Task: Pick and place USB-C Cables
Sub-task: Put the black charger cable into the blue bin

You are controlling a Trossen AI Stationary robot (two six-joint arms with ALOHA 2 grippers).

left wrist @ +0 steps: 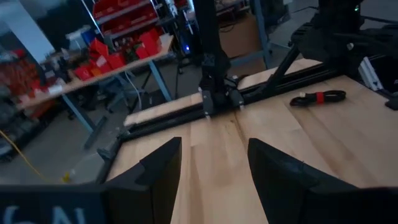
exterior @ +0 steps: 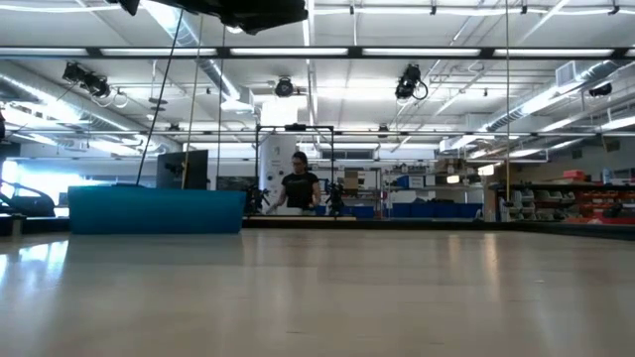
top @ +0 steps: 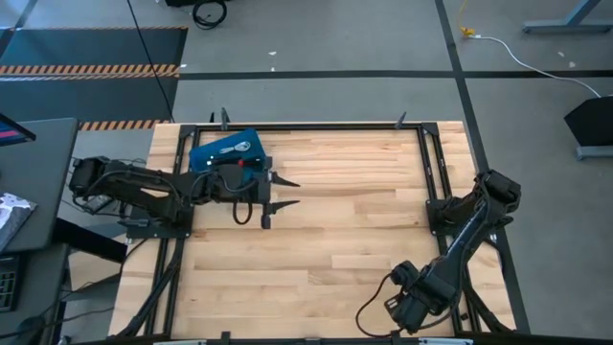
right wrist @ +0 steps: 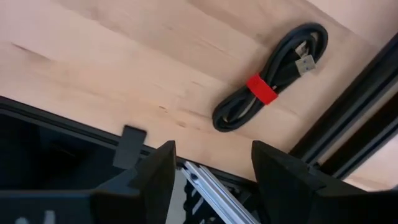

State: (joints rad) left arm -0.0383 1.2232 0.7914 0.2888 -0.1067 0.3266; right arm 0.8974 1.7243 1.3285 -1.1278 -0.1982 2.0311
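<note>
A coiled black USB-C cable with a red tie lies flat on the wood by the table's near right corner, next to the black frame rail; it also shows in the left wrist view. My right gripper hangs open over that corner, pointing down, with the cable off to one side of its fingers. My left gripper is open and level at the far left, pointing toward the table's right, with nothing between its fingers. Beside it, a blue bin holds a whitish cable.
Black frame rails run along the table's sides and far edge. Bare wood spreads between the two arms. The blue bin's wall shows in the low view, and a person stands far off in the room. A long white cord lies on the floor.
</note>
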